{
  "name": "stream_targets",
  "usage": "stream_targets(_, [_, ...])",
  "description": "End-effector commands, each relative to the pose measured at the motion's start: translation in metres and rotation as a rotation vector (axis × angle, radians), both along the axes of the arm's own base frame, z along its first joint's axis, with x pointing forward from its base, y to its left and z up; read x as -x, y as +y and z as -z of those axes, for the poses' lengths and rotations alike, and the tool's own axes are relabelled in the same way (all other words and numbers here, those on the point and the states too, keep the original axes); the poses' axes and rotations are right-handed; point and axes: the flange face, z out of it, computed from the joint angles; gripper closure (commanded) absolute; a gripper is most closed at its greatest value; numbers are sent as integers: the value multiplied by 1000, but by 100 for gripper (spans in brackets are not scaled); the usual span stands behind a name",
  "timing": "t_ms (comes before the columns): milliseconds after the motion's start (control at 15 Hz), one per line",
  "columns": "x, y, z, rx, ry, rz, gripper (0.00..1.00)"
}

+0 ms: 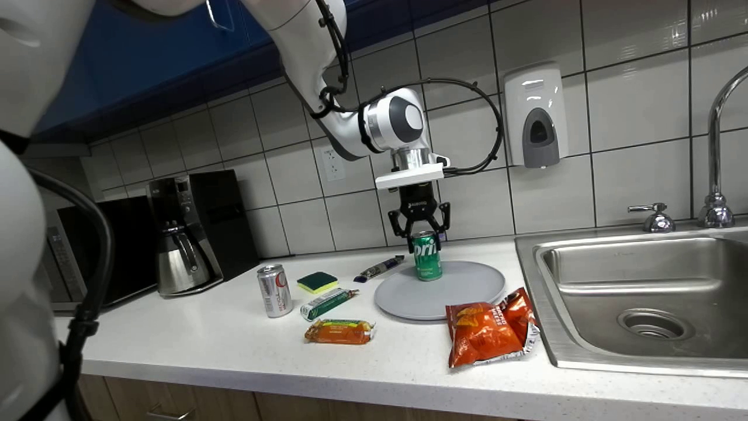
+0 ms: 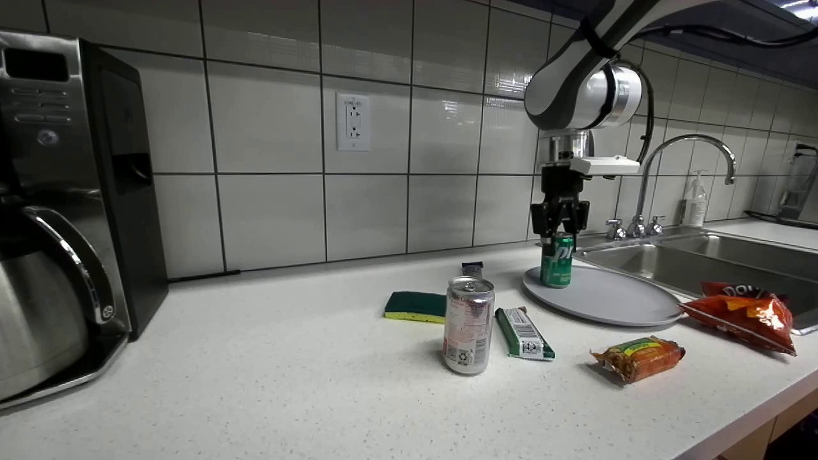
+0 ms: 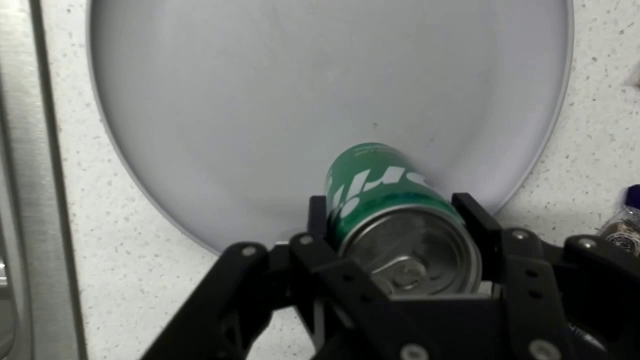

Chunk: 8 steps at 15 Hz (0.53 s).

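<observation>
A green soda can (image 1: 428,266) stands upright on a round grey plate (image 1: 473,292), near the plate's wall-side edge. My gripper (image 1: 425,244) points down over it, with one black finger on each side of the can's upper part. In the wrist view both finger pads (image 3: 318,215) lie against the sides of the green can (image 3: 372,172), so the gripper is shut on it. Its silver lid and pull tab face the camera, partly covered by the gripper body. The can's base appears to rest on the plate in both exterior views.
Left of the plate lie a silver can (image 1: 274,290), a sponge (image 1: 317,282), a green-wrapped bar (image 1: 328,304), an orange packet (image 1: 339,332) and a dark wrapped bar (image 1: 378,269). A red chip bag (image 1: 485,333) touches the plate's front. The sink (image 1: 543,327) is at right, tiled wall behind.
</observation>
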Motion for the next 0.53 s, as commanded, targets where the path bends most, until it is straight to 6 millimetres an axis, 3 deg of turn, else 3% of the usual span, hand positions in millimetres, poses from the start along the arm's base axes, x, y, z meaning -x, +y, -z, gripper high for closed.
stream_targets(0, [-2,1,-2,-6,3,12,62])
stream_targets(467, [-6,-2,-9,-9,-7,18,62])
